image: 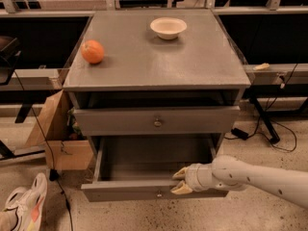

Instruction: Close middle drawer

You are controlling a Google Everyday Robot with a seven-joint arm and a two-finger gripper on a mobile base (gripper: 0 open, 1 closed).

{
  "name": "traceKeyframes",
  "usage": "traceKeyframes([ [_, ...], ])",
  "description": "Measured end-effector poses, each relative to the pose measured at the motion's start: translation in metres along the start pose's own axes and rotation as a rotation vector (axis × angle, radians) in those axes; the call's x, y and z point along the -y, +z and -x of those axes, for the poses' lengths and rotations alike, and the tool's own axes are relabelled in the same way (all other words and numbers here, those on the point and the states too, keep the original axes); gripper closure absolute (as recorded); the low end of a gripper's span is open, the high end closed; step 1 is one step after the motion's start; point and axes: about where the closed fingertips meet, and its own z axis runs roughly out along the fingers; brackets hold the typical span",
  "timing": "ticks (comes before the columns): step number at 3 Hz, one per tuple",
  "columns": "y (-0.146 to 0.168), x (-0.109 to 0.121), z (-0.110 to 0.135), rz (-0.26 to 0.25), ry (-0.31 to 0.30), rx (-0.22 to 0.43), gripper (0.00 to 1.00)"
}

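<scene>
Gripper (180,181) moderately parted, holding nothing; tips at front panel's top edge of middle drawer (125,190), apparently touching. Drawer stands open.

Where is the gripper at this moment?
In the camera view the gripper is low and right of centre, at the top edge of the open middle drawer, just right of and above its knob.

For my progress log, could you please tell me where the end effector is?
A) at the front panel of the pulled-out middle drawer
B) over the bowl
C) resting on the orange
A: the end effector sits at the front panel of the middle drawer, just right of its knob.
</scene>
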Motion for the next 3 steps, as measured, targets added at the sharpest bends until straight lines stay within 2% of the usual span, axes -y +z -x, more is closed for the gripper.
traceKeyframes([
  [3, -0.0006, 0.0059, 0.0030, -0.038, -0.028, 0.027, 0.20],
])
